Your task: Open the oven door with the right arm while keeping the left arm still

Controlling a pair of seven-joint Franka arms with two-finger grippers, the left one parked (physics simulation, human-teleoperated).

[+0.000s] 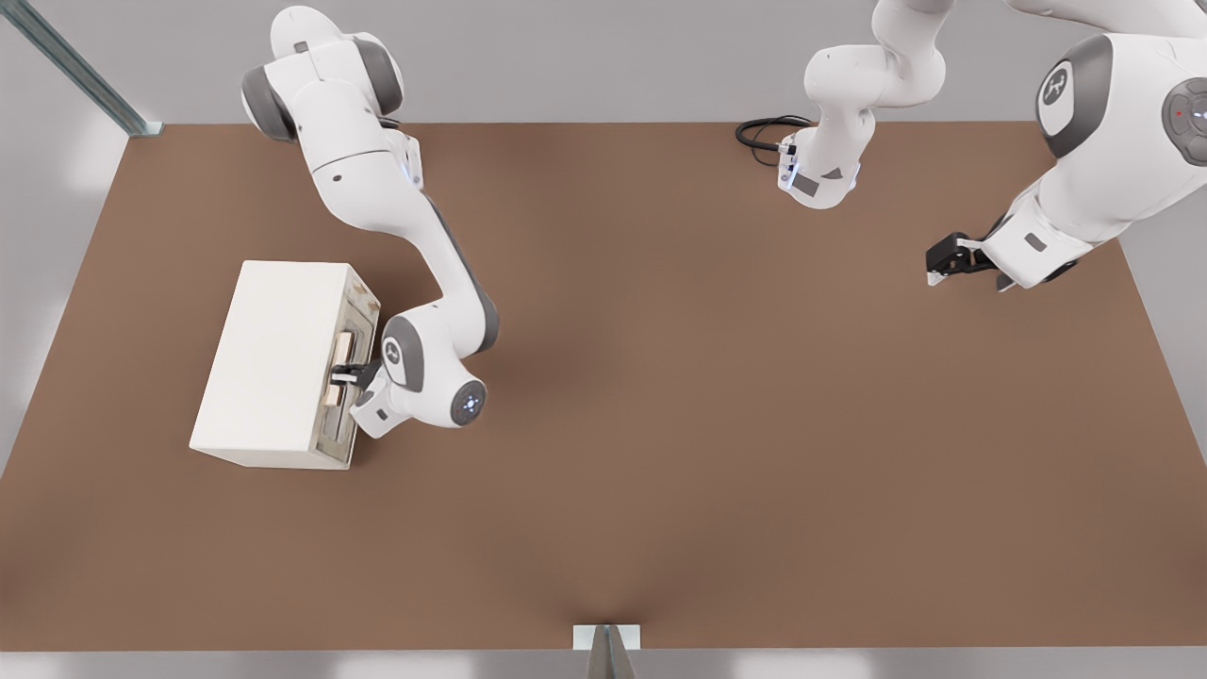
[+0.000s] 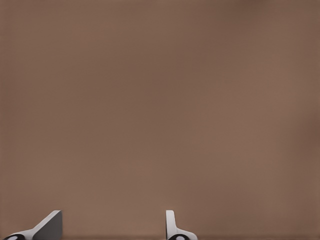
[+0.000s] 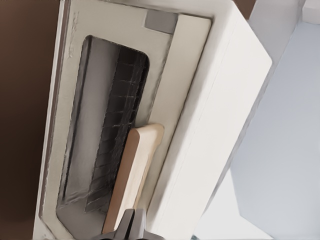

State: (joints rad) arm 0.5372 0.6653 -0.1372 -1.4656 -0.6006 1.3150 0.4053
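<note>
- Three views are what we have, and each gives us something the others lack.
- Starting at the front view's left, we see the oven, a cream-white box standing on the brown table, its plain top turned toward the camera.
- On the oven's side toward the front view's right we find the oven door, seen only edge-on there; it appears to lie against the oven's front.
- We see the pale tan handle running along that door, with the gripper right at it and the right arm reaching down to it from the far edge of the table.
- From the front view we make out the dark fingers together against the bar, not on either side of it, so we read the gripper as closed and touching the handle.
- Only in the right wrist view do we see the door's face: the cream frame, the dark window with a rack behind it, and the handle close up.
- At that view's edge the gripper shows its dark fingertips meeting at the handle's near end.
- Farther toward the front view's right we see bare table, and the left wrist view shows us nothing but that same brown surface and the left gripper's two fingertips.
</note>
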